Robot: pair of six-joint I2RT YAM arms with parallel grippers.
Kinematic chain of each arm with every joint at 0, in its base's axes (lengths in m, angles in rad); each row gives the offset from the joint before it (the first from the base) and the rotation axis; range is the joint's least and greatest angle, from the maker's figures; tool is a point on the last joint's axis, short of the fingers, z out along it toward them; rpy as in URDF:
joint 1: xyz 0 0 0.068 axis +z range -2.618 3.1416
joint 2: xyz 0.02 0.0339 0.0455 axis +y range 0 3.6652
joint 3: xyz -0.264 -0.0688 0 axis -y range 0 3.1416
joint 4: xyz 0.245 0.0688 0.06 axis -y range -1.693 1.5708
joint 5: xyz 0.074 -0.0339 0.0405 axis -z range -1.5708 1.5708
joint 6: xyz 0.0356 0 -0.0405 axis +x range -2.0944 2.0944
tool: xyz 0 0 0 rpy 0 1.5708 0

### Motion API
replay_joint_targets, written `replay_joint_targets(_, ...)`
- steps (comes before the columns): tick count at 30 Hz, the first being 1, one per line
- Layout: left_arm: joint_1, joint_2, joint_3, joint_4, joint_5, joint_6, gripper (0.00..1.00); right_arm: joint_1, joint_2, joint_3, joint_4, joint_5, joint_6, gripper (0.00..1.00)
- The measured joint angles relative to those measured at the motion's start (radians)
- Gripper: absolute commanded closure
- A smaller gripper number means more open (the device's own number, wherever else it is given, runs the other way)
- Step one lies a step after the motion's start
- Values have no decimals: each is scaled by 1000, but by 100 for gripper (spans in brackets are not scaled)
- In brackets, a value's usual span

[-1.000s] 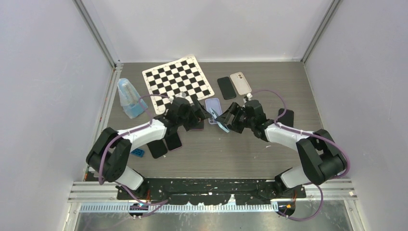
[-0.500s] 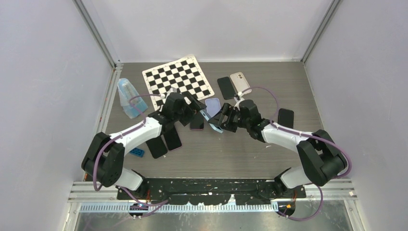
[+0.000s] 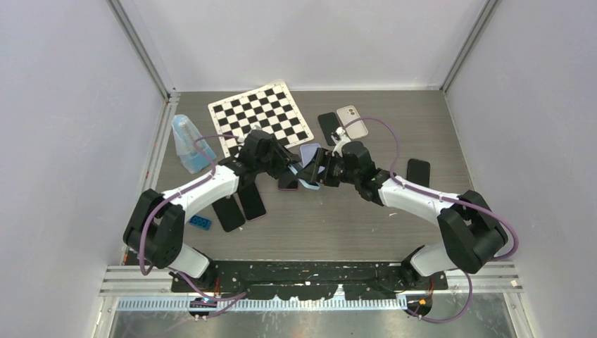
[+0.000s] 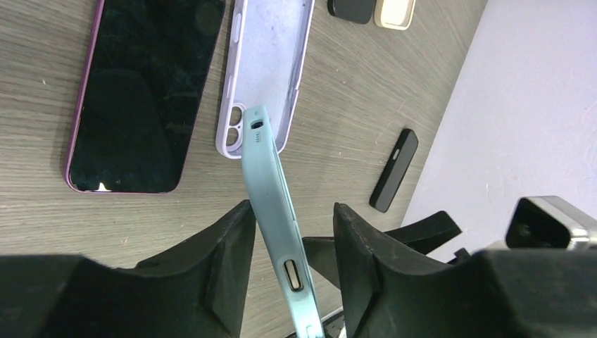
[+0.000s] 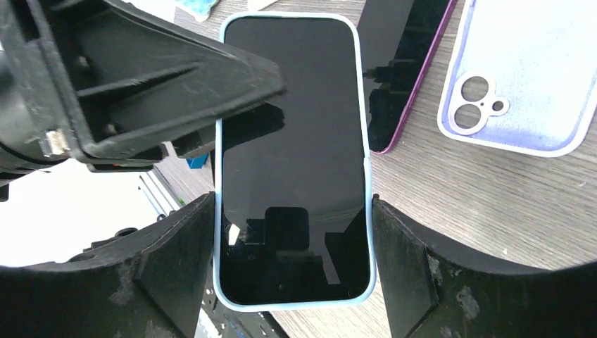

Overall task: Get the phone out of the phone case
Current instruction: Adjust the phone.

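A phone in a light blue case [image 5: 292, 155] is held off the table, screen toward the right wrist camera. My right gripper [image 5: 292, 204] is shut on it, one finger on each long edge. In the left wrist view the cased phone [image 4: 271, 190] shows edge-on between the fingers of my left gripper [image 4: 292, 218], which is open and straddles it. The left finger is at the case's back and the right finger stands clear. In the top view both grippers, left [image 3: 292, 169] and right [image 3: 322, 172], meet at the phone [image 3: 308, 181] mid-table.
An empty lilac case [image 3: 312, 153] and a purple-edged phone [image 3: 287, 182] lie just under the grippers. A chessboard [image 3: 259, 116], a black phone [image 3: 331, 128] and a beige phone [image 3: 352, 121] lie behind. Another black phone [image 3: 417, 171] is right; dark phones [image 3: 253, 204], a blue container [image 3: 189, 144] left.
My right gripper has carried the cased phone left and up. The two grippers have closed in on each other, and the phone's edge now sits between my left fingers.
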Motion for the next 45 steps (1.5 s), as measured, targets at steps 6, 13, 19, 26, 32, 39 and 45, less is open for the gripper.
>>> replay_joint_targets(6, 0, 27, 0, -2, 27, -6, 92, 23, 0, 29, -9, 25, -47, 52)
replay_joint_targets(13, 4, 29, -5, 24, 40, 6, 100, 36, 1, 73, -100, 64, -90, 1)
replay_joint_targets(19, 55, 12, -63, 73, 49, 72, 100, 2, -34, 79, -119, 69, -87, 0)
replay_joint_targets(26, 122, -26, -66, 193, 152, 150, 100, -51, -171, 36, -97, 31, -42, 4)
replay_joint_targets(32, 147, -94, -66, 339, 278, 196, 100, -64, -196, 2, -37, -23, 22, 17)
replay_joint_targets(39, 148, -167, -66, 529, 410, 209, 100, -65, -180, -31, 140, -157, 117, 24)
replay_joint_targets(45, 150, -172, -66, 637, 499, 204, 100, -66, -173, -78, 314, -229, 183, 28)
